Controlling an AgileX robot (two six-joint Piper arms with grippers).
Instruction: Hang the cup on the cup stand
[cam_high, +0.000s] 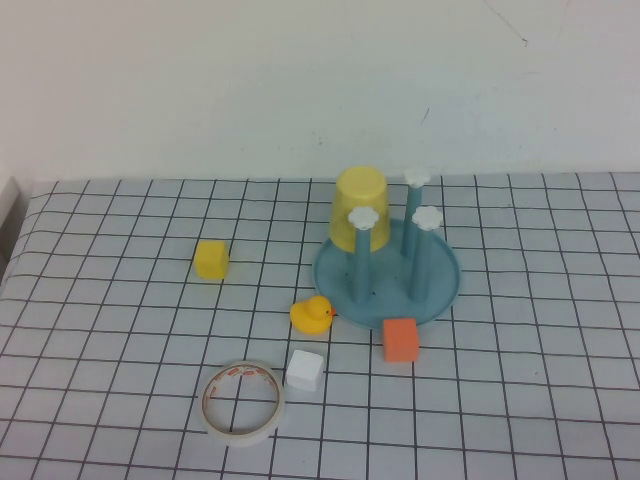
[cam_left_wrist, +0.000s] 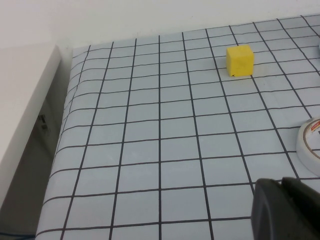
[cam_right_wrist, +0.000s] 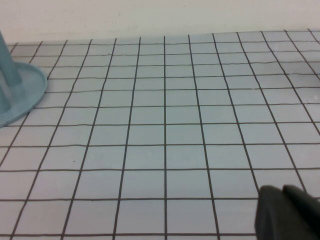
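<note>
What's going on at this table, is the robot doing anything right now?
Nothing is being handled at this moment. The yellow cup sits upside down over a peg at the back of the blue cup stand, so the hanging looks done. The left gripper and right gripper are both shut, holding nothing, pulled back at the near side of the table. A duck, some blocks and a tape roll lie untouched around the stand.

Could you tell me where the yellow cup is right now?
In the high view, the cup sits upside down over a rear peg of the cup stand, right of the yellow cube and behind the duck.
</note>
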